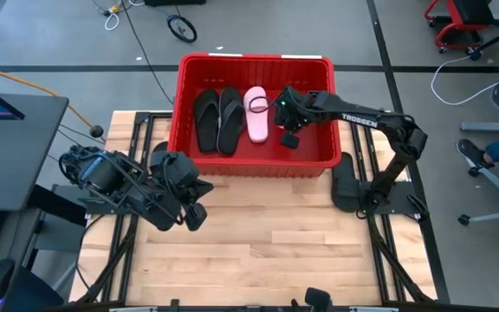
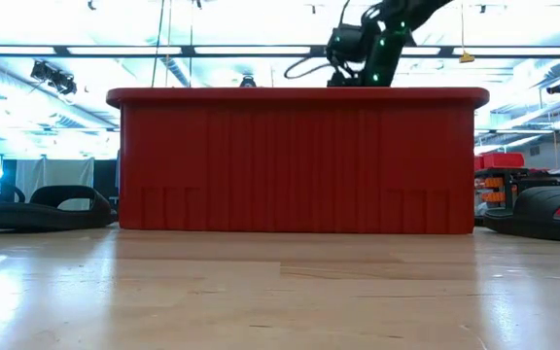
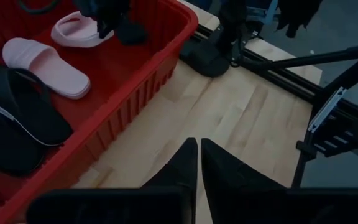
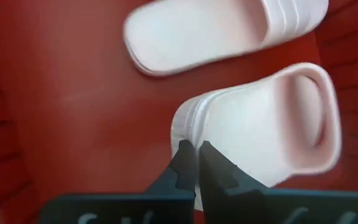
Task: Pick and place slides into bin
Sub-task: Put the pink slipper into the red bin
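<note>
The red bin (image 1: pixel 254 160) stands at the table's far middle. On its floor lie two black flip-flops (image 1: pixel 218 120) and one pale pink slide (image 1: pixel 259 121), which also shows in the right wrist view (image 4: pixel 229 31). My right gripper (image 4: pixel 194 163) reaches into the bin from the right and is shut on a second pink slide (image 4: pixel 260 127), which also shows in the left wrist view (image 3: pixel 73 31). My left gripper (image 3: pixel 198 163) is shut and empty, waiting over the table's left side, in front of the bin. My right gripper pinches the second pink slide's rim (image 4: pixel 185 134) between its two fingers. The fingers come from above, slanting down into the bin. The slide is tilted, with its strap opening (image 4: pixel 309 115) turned toward the camera. I cannot tell whether it touches the bin floor.
The bin's walls (image 2: pixel 299 160) stand high around the slides. The two arm bases (image 1: pixel 353 186) (image 1: pixel 102 173) stand left and right of the bin. Bare wooden table (image 1: pixel 267 251) lies in front of the bin. Chairs and cables are on the floor beyond the table.
</note>
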Action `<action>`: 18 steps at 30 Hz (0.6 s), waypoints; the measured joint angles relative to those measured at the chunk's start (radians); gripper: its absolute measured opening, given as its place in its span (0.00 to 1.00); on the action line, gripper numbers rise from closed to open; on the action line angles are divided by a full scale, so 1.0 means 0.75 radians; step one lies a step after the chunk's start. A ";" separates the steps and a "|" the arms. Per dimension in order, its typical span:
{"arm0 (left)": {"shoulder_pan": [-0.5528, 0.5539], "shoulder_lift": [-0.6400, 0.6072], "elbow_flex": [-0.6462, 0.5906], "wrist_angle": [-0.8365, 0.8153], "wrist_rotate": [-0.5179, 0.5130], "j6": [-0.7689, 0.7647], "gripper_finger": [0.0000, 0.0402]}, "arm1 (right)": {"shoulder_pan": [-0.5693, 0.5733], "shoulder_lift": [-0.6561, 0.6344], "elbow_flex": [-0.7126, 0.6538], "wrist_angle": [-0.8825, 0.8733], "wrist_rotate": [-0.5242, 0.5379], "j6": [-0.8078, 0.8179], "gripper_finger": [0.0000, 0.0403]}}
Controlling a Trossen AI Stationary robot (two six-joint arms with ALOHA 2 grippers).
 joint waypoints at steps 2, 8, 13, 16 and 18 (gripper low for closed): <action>0.000 0.000 0.000 0.001 0.000 0.000 0.05 | -0.014 0.001 -0.044 0.046 -0.001 0.000 0.01; 0.005 0.000 0.000 0.006 0.000 -0.019 0.03 | -0.028 0.000 -0.173 0.231 -0.037 -0.028 0.01; 0.005 0.000 0.000 0.010 0.001 -0.038 0.04 | -0.029 -0.003 -0.260 0.389 -0.034 -0.111 0.07; 0.005 0.000 0.000 0.021 0.001 -0.047 0.05 | -0.029 -0.003 -0.288 0.388 -0.043 -0.148 0.12; 0.005 0.000 0.000 0.030 0.001 -0.047 0.05 | -0.029 -0.003 -0.305 0.388 -0.046 -0.166 0.16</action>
